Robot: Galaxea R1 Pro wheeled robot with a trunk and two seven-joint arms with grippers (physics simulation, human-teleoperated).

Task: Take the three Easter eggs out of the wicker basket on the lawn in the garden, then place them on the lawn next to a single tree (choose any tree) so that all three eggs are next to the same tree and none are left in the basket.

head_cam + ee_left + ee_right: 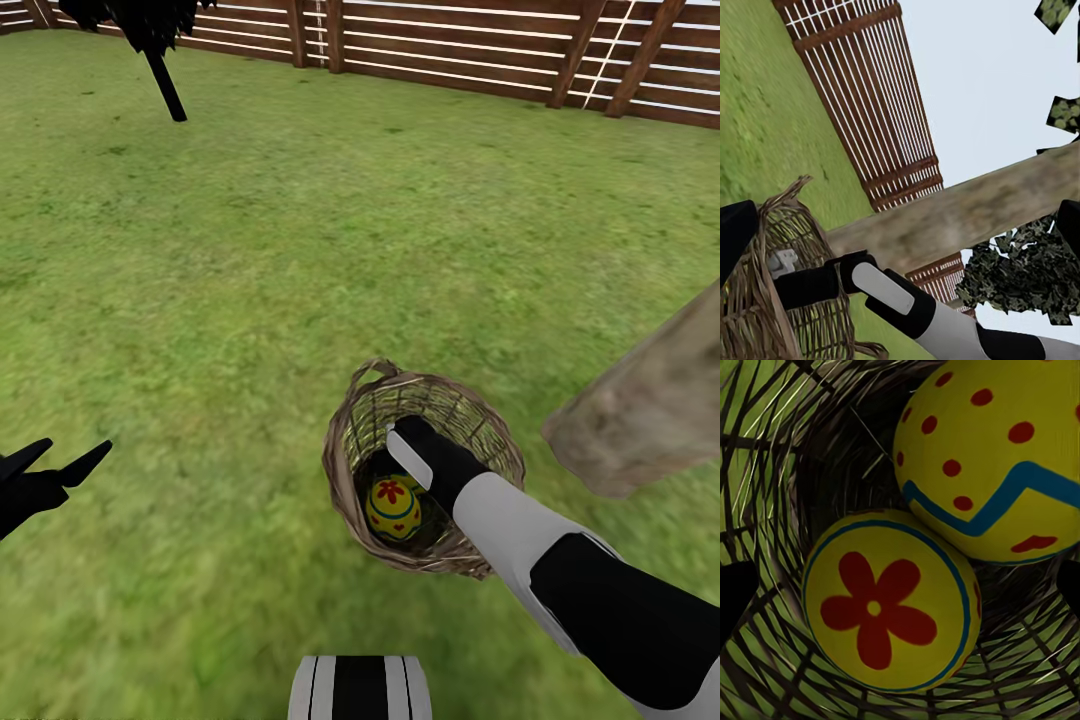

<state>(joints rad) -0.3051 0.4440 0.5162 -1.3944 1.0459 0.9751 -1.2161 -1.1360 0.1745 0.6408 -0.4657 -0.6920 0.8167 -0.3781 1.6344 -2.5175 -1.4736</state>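
Observation:
The wicker basket stands on the lawn just ahead of me. My right arm reaches down into it from the right. In the right wrist view my right gripper is open above two Easter eggs: a flower-painted egg between the dark fingertips and a dotted egg with a blue zigzag touching it. The head view shows the flower egg at the basket's bottom. I cannot see a third egg. My left gripper hangs open over grass at the left. The pale tree trunk rises right of the basket.
A brown slat fence closes the garden at the back. A thin dark columnar tree stands far left. In the left wrist view the trunk crosses behind my right arm, with leaves beyond. Open grass lies between basket and fence.

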